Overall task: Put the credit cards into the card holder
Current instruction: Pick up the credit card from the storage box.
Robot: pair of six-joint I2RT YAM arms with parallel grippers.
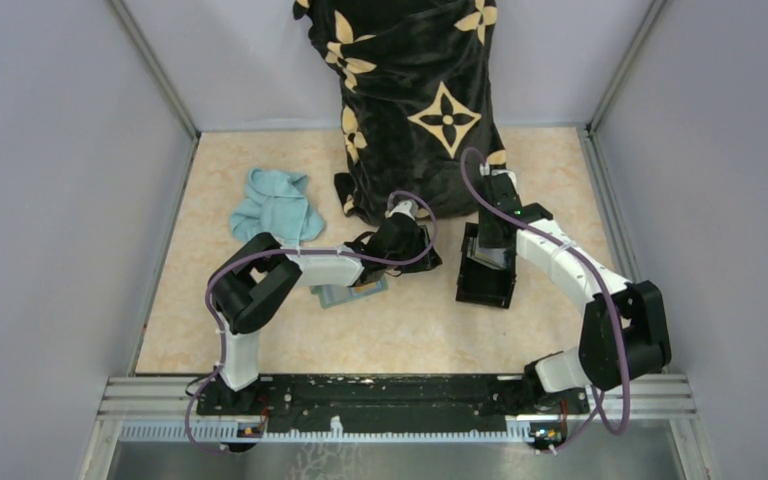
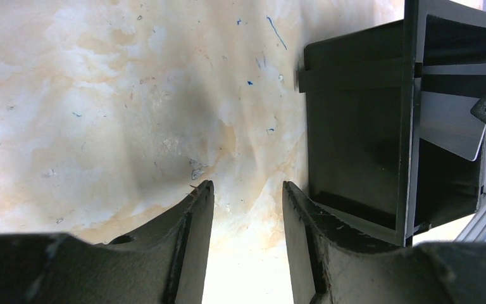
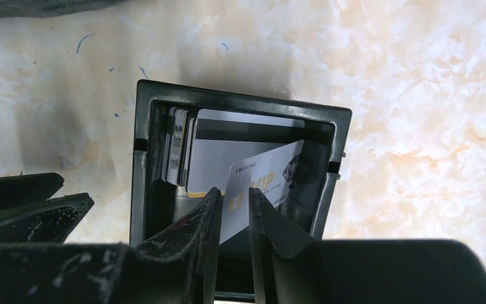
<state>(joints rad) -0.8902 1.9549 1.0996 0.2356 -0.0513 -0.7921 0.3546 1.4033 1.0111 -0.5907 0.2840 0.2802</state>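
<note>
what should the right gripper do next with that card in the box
Probably close fully on it before any lift: the right gripper straddles the tilted pale card inside the black box, and its jaws seem not yet clamped.

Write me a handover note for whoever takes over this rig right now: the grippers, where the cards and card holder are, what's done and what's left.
Left gripper: open, empty, over the table beside the black box.
Right gripper: down at the box, jaws narrow astride a tilted white card; a firm grip is not confirmed.
Credit cards: several stand upright in the box.
Card holder: on the table, partly under the left arm; its contents cannot be made out.
Done: no card seen loaded.
Left: lift the card, carry it to the holder, slot it in, repeat.
</note>
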